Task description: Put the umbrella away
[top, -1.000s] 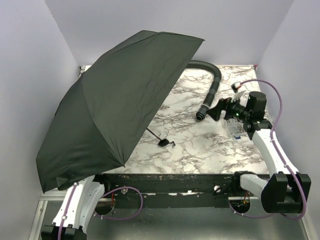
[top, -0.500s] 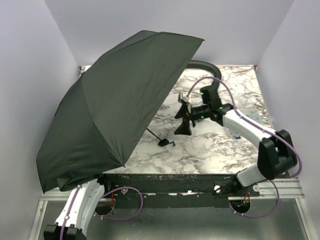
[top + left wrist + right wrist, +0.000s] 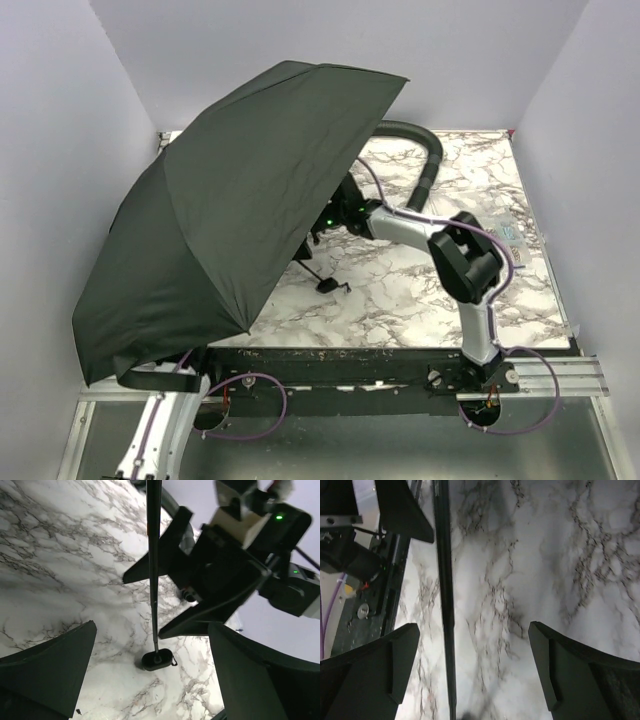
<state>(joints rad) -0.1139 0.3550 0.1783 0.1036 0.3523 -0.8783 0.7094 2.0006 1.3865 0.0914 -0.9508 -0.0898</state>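
Note:
The umbrella stands open, its wide black canopy covering the left of the table. Its thin shaft runs down to the small black handle, which rests on the marble; the handle also shows in the left wrist view. My right gripper is open, with the shaft between its fingers, nearer the left one and not touching. In the top view it reaches under the canopy's edge. My left gripper is open and empty, under the canopy, looking along the shaft.
A black corrugated hose curves across the back of the table behind the right arm. A small packet lies near the right edge. Pale grey walls close in on the left, back and right.
My right arm has swung from the right side of the table leftward to the umbrella's shaft, under the canopy's edge. The umbrella has not moved.

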